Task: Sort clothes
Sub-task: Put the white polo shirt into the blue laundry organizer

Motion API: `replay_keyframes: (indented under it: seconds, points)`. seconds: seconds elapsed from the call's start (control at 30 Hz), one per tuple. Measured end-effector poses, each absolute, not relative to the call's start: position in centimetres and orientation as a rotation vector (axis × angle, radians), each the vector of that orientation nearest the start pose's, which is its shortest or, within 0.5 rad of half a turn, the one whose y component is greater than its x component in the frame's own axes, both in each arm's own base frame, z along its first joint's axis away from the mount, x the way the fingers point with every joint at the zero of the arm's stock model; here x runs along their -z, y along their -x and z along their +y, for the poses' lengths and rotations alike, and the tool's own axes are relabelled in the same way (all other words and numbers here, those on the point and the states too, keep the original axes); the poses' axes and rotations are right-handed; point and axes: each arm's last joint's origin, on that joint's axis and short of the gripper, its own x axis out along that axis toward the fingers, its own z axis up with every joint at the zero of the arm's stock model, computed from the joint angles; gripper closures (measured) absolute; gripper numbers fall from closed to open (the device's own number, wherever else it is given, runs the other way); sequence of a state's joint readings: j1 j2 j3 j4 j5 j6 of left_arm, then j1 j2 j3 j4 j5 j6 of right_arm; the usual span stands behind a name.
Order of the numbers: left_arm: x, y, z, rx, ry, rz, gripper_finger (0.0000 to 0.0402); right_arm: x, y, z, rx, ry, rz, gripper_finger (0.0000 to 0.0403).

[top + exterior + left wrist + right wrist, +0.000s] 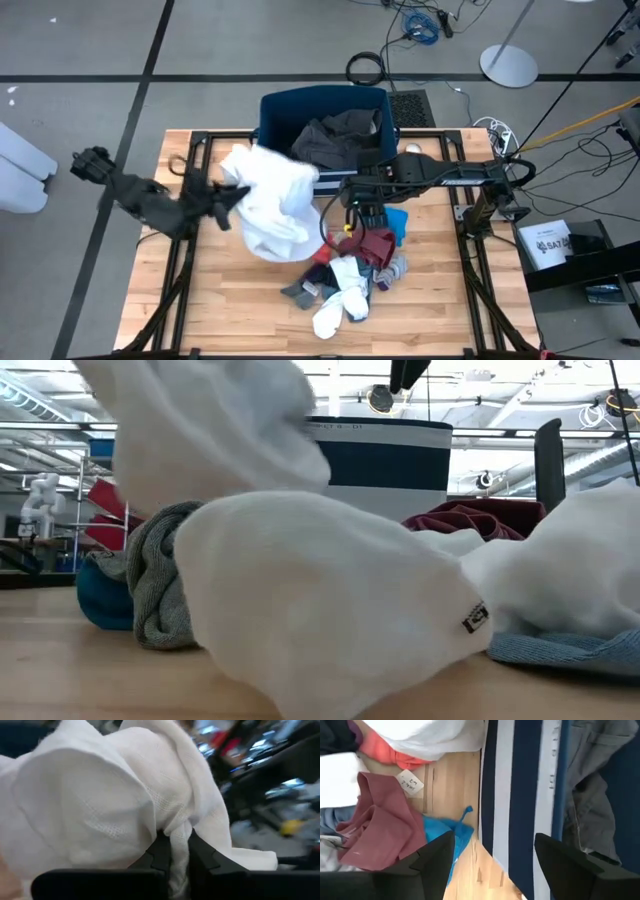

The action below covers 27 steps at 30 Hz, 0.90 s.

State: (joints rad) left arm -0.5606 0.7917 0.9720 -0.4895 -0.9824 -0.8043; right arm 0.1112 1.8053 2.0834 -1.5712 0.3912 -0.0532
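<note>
My left gripper point(238, 195) is left of the table's middle, shut on a large white garment point(272, 205) that billows out toward the navy striped bin point(325, 110). A dark grey garment point(340, 135) lies in the bin. My right gripper point(502, 857) hangs open above the table beside the bin's front wall, over the pile: a maroon piece point(375, 243), a bright blue piece point(397, 222), a red-orange piece point(335, 247), white socks point(345, 297) and grey socks point(300, 293). Nothing is between its fingers. My left gripper pinches a bunched fold of the white garment point(179, 842) between its two fingers point(161, 852). The fingers come about level from the table's left. The cloth swells slack beyond the fingers and is raised off the table there; whether its lower end rests on the pile I cannot tell.
The bin stands at the table's far edge, middle. In the low view a white sock point(320, 600) fills the foreground, with a grey cloth point(160, 585) beside it. Bare wood point(230, 300) shows at the near left and the right of the table.
</note>
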Motion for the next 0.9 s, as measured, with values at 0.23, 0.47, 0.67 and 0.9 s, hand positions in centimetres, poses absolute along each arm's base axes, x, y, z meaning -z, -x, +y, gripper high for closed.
replay_keyframes:
  seconds: [0.23,0.47,0.67,0.9]
  points:
    - [-41.6,-11.0,-4.3,-0.263,0.517,-0.222,0.0366,-41.5,-30.4,2.3,0.264,0.270,1.182,0.0140]
    - [-45.0,-8.8,-3.0,-0.247,0.463,-0.497,0.0367,-43.5,-28.1,2.1,0.311,0.181,1.097,0.0140]
    - [-46.9,-7.2,-1.8,-0.361,0.356,-0.690,0.0367,-44.1,-27.4,2.0,0.307,0.184,1.078,0.0140]
    - [-49.2,-6.4,-0.7,-0.495,0.278,-0.812,0.0367,-44.1,-27.4,2.0,0.288,0.214,1.074,0.0140]
